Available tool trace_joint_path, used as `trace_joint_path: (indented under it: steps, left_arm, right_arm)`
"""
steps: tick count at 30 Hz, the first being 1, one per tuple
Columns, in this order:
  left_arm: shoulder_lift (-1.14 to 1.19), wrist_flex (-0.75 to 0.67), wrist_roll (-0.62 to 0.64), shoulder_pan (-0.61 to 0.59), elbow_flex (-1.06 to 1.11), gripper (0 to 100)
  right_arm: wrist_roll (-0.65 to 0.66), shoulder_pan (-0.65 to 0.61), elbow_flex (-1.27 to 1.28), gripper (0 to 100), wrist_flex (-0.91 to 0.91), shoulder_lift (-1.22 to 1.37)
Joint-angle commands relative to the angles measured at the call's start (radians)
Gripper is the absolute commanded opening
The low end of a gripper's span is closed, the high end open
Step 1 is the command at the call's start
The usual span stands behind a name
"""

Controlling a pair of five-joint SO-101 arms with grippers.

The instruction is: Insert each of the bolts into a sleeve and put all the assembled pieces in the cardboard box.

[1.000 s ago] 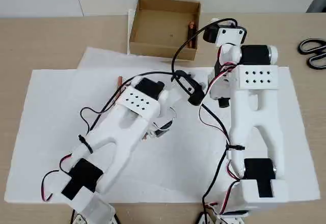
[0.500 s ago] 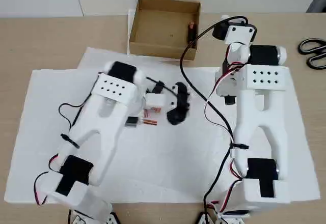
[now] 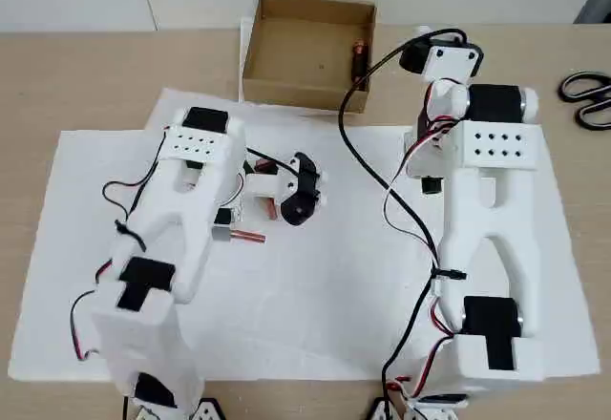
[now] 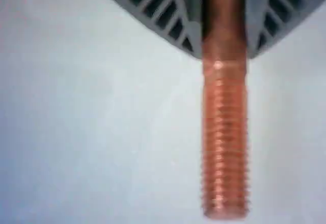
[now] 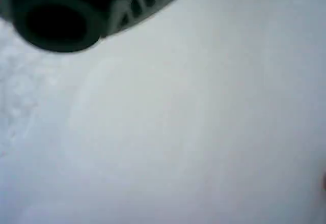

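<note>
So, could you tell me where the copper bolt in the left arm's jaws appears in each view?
High view: the threaded copper bolt is left of centre, by the left arm.
Left wrist view: it sticks out from the grey ribbed jaws.
Right wrist view: not in it.
Landmark: the white paper sheet.

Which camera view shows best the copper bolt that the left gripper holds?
The left wrist view. There the bolt runs down right of the middle, its thread plain, its upper end clamped in the left gripper. In the high view the bolt is small and half hidden under that arm's wrist. The right wrist view faces the white sheet.
</note>
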Motion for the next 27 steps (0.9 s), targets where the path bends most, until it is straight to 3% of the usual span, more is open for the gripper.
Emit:
trace_joint_path:
  steps: [1, 7, 14, 19, 21, 23, 27]
  left_arm:
    - [0.032, 0.02, -0.365, -0.021, -0.076, 1]
    - [0.055, 0.015, -0.331, -0.026, -0.088, 7]
    - [0.051, 0.017, -0.308, -0.026, -0.117, 8]
    - [0.049, 0.017, -0.11, -0.025, -0.242, 7]
    - [0.049, 0.017, 0.055, -0.023, -0.331, 7]
    - [0.049, 0.017, 0.327, -0.023, -0.424, 7]
    - [0.048, 0.023, 1.132, -0.026, -0.553, 7]
  right_arm:
    - [-0.006, -0.025, -0.006, 0.3, -0.008, -0.059]
    - [-0.006, -0.068, -0.006, 0.3, -0.015, -0.053]
    - [-0.008, -0.067, -0.005, 0.3, -0.015, -0.051]
    - [-0.008, -0.065, -0.005, 0.3, -0.015, -0.051]
    - [-0.006, -0.065, -0.005, 0.3, -0.015, -0.053]
    - [-0.005, -0.065, -0.005, 0.3, -0.015, -0.056]
    - [-0.003, -0.065, -0.005, 0.3, -0.018, -0.058]
